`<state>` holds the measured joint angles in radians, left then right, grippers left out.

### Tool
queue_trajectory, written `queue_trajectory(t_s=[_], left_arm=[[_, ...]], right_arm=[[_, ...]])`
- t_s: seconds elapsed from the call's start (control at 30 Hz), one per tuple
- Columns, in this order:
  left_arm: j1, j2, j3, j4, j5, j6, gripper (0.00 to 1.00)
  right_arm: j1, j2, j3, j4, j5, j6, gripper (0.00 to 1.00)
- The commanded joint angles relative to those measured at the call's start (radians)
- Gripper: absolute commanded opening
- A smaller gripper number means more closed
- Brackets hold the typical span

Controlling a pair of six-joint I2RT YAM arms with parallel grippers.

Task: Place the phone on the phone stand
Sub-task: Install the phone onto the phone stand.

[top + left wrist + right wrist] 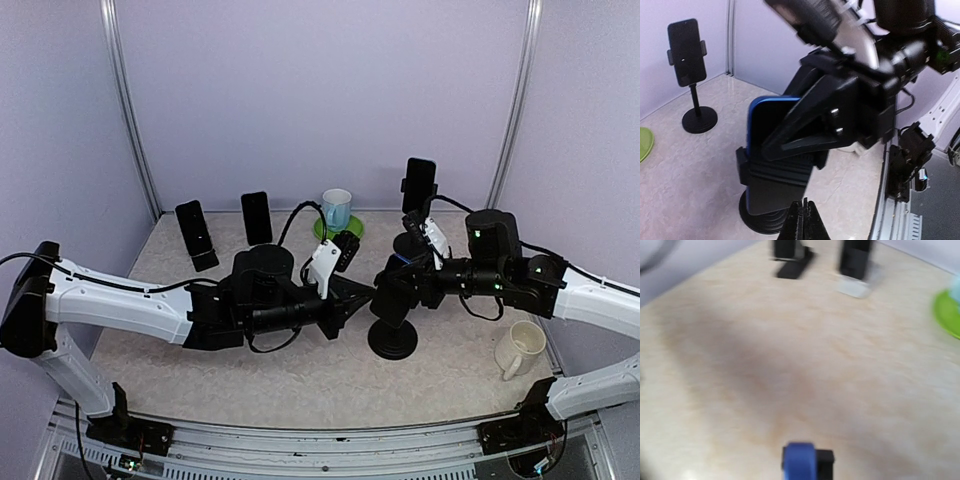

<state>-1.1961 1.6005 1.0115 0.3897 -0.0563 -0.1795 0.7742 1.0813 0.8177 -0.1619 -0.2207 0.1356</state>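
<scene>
Although no brand or lettering can be read on it (the right wrist view is badly blurred), the phone (765, 132) shows as a slim slab with a dark face and a bright blue edge. It stands nearly upright, its lower part seated in the ribbed black cradle of the phone stand (393, 340), whose round base rests on the table (300, 380) near the middle. The right claw (388, 290) is clamped on the phone, one black wedge-shaped finger (810, 125) lying across its face. The left claw (802, 220) hovers just beside the stand, its jaws pressed together and holding nothing. Behind stands a second stand (686, 50) gripping a dark handset. A cream mug (522, 345) sits at the right, well apart.
</scene>
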Motion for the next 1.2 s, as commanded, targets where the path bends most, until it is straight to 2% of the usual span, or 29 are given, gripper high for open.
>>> queue_trajectory(t_s=[0.0,0.5,0.73,1.17], left_arm=[[-0.021,-0.036,0.047,0.046,0.054,0.001,0.0],[-0.024,-0.019,0.049,0.046,0.024,-0.013,0.0],[-0.025,-0.024,0.027,0.057,0.026,-0.029,0.0],[-0.031,-0.042,-0.009,0.074,0.013,-0.046,0.0]], right_arm=[[-0.019,0.022,0.001,-0.101,0.153,-0.03,0.0],[-0.02,0.01,0.024,-0.09,0.097,-0.041,0.0],[-0.019,0.067,0.083,-0.161,0.035,-0.014,0.0],[-0.019,0.086,0.132,-0.223,0.043,-0.008,0.0]])
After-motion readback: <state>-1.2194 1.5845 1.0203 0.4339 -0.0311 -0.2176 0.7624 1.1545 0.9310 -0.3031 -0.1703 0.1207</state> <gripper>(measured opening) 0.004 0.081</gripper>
